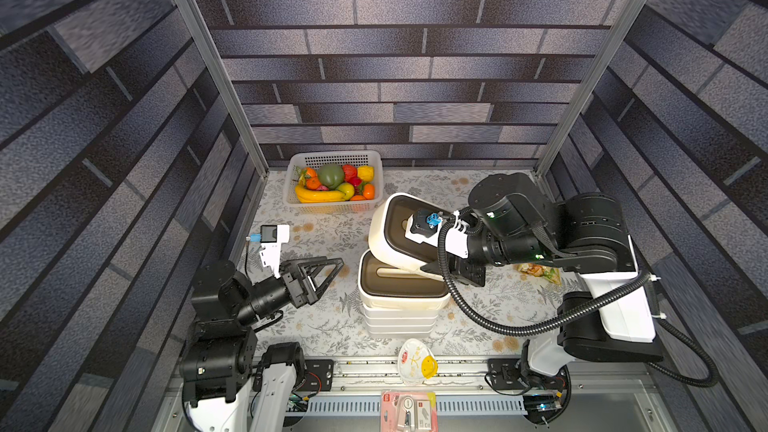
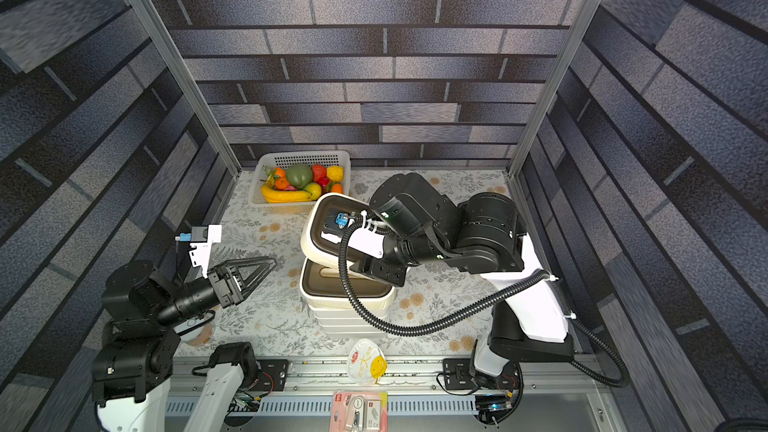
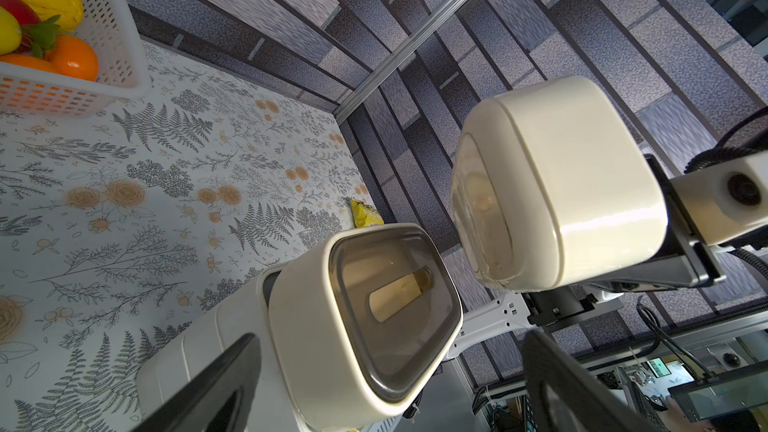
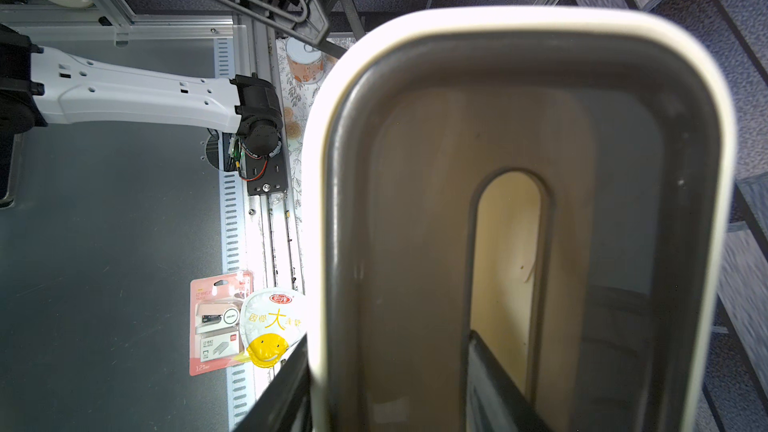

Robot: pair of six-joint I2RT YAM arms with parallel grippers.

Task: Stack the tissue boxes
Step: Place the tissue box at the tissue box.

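Observation:
My right gripper [image 4: 395,388] is shut on a rounded cream tissue box with a dark-brown lid [image 1: 390,234] [image 2: 320,238] [image 3: 561,184]. One finger is inside the lid slot, the other outside the wall. The box hangs tilted just above the stack, its lower edge over the stack's far end. A matching cream box [image 1: 399,284] [image 2: 332,288] [image 3: 365,313] tops the stack, above white boxes [image 1: 399,322] [image 2: 349,322]. My left gripper [image 1: 332,274] [image 2: 262,276] is open and empty, left of the stack and apart from it.
A white perforated basket [image 1: 328,158] of fruit stands at the back left. A yellow snack bag [image 1: 538,272] lies right of the stack. A white-and-yellow cup [image 1: 415,361] and a pink staples pack [image 1: 409,409] sit at the front edge. A can [image 4: 305,62] stands near the left arm.

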